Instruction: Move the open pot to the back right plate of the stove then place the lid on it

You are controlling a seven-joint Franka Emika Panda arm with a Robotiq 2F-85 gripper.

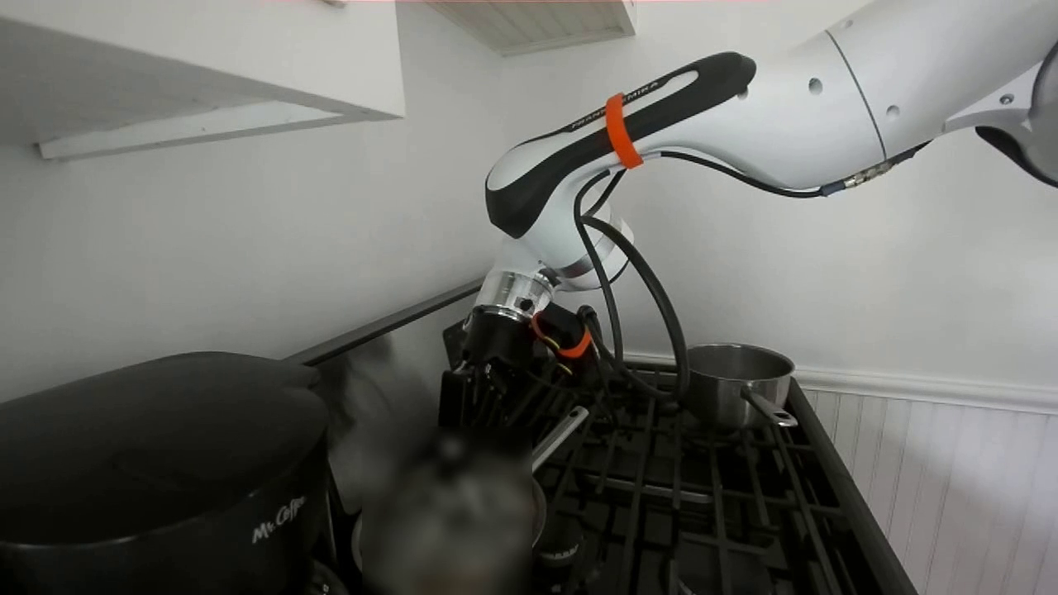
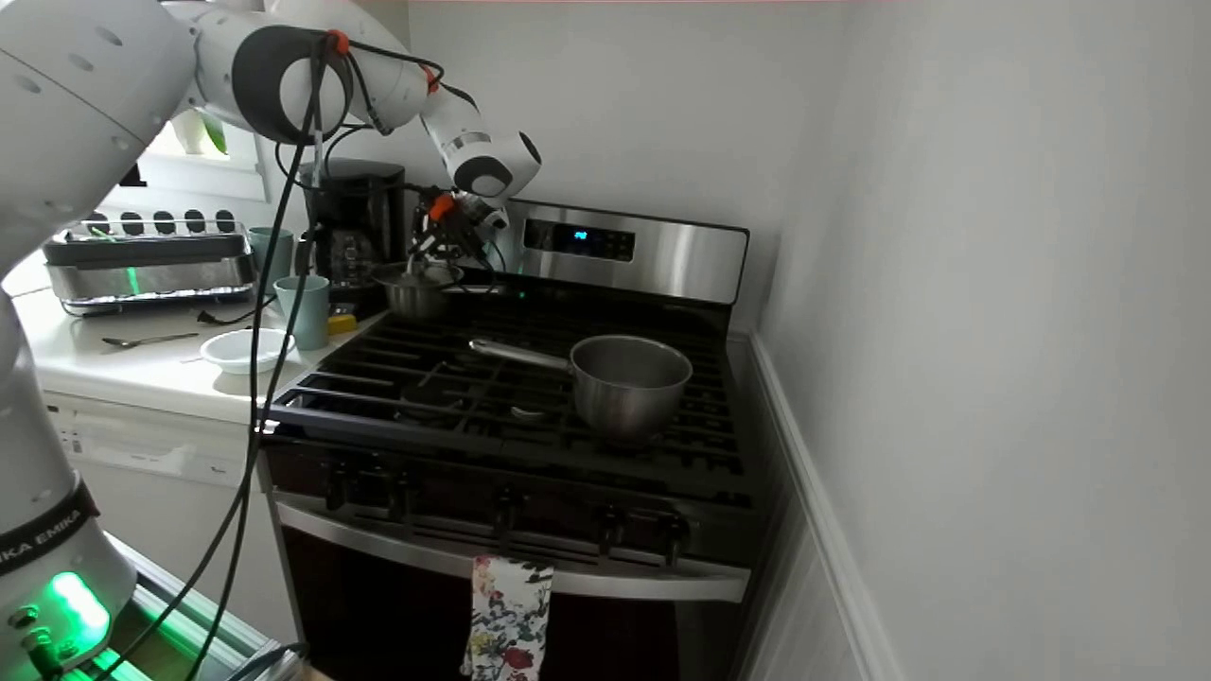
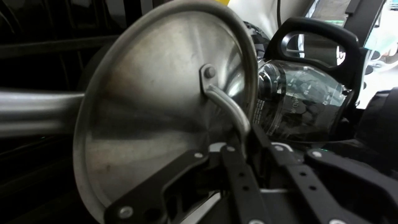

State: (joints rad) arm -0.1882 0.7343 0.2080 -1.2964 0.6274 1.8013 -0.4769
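The open pot (image 2: 629, 383) is shiny steel, with a long handle in these frames. It stands upright on the front right burner; it also shows in an exterior view (image 1: 736, 388). The back right plate (image 2: 653, 317) is the dark grate behind it on the stove (image 2: 681, 257). The lid (image 3: 149, 93), steel with a bent bar handle, is over a second pot (image 2: 416, 305) at the back left. My gripper (image 3: 249, 138) is closed around the lid's handle; it also shows in an exterior view (image 2: 416, 260). I cannot tell whether the lid rests or is lifted.
A black coffee maker (image 2: 355, 208) with a glass carafe (image 3: 304, 102) stands close beside the lid. The second pot's handle (image 1: 562, 434) points over the grates. Cups (image 2: 305, 312) and a white bowl (image 2: 244, 350) are on the left counter. A wall borders the stove's right.
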